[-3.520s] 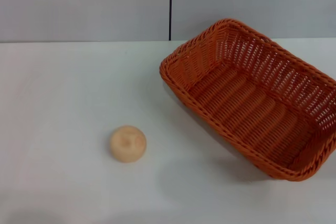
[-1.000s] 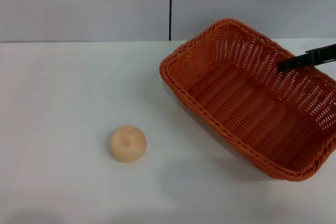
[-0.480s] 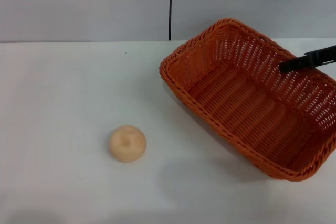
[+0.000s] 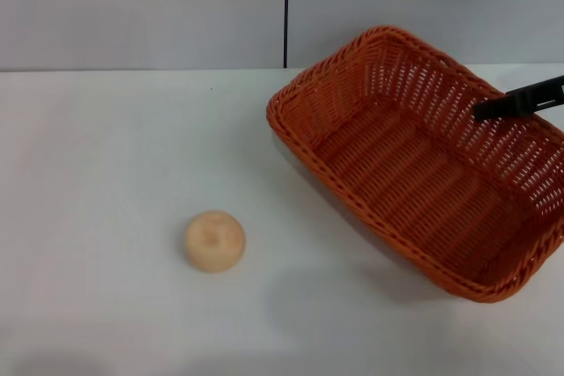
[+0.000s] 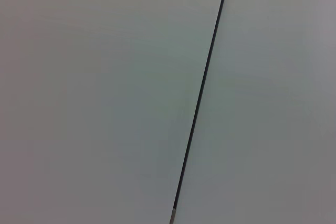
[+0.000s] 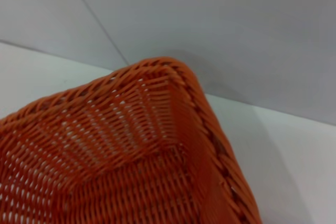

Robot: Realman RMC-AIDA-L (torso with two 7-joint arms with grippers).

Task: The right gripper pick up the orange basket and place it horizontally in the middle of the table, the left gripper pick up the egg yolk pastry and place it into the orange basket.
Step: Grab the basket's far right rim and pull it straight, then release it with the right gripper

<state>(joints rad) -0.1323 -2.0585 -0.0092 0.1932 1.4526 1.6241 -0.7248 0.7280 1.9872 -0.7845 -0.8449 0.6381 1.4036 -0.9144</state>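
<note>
Diagonally, orange basket (image 4: 414, 165) runs far-left to near-right.

A bare test bench, lab-like: a plain white desk (image 4: 106, 156) set against grey wall panels (image 4: 141, 6) split by one dark seam (image 4: 286, 6), without household clutter.

The head view looks down on the surface (image 4: 106, 173); the right wrist view sits close over the basket's (image 4: 414, 165) far corner, their shared part; the left wrist view faces only wall (image 5: 105, 98).
</note>
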